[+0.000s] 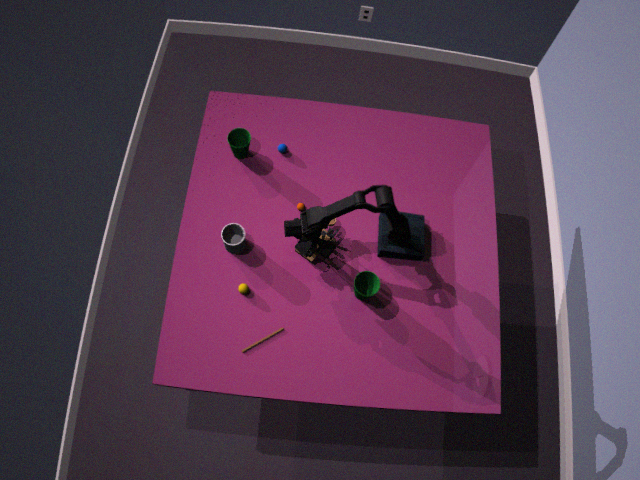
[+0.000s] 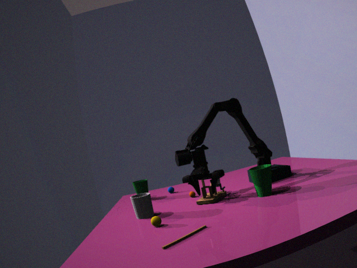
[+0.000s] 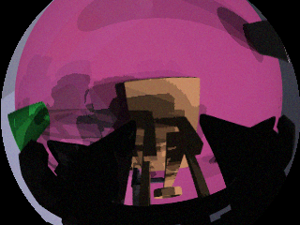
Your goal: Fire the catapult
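Note:
The wooden catapult [image 2: 211, 198] [image 3: 187, 88] stands mid-table under the arm. My gripper [image 2: 206, 194] [image 3: 169, 121] points down, open, with its fingers on either side of the catapult's upright frame. The white mug [image 1: 233, 235] [image 2: 142, 206] stands upright at the table's left; its dark side shows in the wrist view [image 3: 264, 38]. An orange ball [image 1: 300, 206] [image 2: 192, 194] lies on the table close to the catapult. A yellow ball [image 1: 243, 288] [image 2: 155, 220] lies near the mug. A blue ball [image 1: 282, 148] [image 2: 170, 189] lies farther back. Contact between fingers and frame cannot be told.
A green cup [image 1: 367, 285] [image 2: 261, 180] [image 3: 30, 123] stands beside the catapult, towards the arm's base [image 1: 418, 232]. Another green cup [image 1: 239, 143] [image 2: 140, 186] stands near the blue ball. A thin wooden stick [image 1: 263, 340] [image 2: 184, 237] lies in front of the yellow ball.

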### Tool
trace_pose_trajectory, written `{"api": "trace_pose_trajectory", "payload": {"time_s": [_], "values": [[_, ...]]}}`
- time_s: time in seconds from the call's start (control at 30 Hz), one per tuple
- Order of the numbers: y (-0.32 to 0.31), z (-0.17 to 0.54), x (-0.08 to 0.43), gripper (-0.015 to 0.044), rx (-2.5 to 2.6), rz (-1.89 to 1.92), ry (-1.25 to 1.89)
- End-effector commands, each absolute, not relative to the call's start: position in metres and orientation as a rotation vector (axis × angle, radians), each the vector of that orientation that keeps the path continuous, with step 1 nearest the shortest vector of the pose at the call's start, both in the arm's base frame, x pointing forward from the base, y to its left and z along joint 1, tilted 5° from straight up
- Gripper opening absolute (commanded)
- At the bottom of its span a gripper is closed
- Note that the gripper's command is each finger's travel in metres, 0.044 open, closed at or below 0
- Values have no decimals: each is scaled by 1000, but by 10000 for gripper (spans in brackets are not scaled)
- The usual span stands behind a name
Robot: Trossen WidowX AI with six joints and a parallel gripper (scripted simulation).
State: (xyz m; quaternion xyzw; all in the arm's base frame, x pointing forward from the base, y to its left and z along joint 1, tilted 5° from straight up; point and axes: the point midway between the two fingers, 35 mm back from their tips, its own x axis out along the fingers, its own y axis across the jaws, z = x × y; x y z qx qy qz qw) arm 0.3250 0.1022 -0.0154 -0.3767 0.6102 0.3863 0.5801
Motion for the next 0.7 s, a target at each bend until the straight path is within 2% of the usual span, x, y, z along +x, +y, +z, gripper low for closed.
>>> {"api": "trace_pose_trajectory", "payload": {"time_s": [0.0,0.1,0.3,0.43,0.67], "values": [[102,-15,325,230,-880,903,1426],[102,-15,325,151,-880,903,1426],[102,-15,325,111,-880,903,1426],[103,23,327,6,-879,905,1427],[103,35,327,0,-862,887,1435]]}}
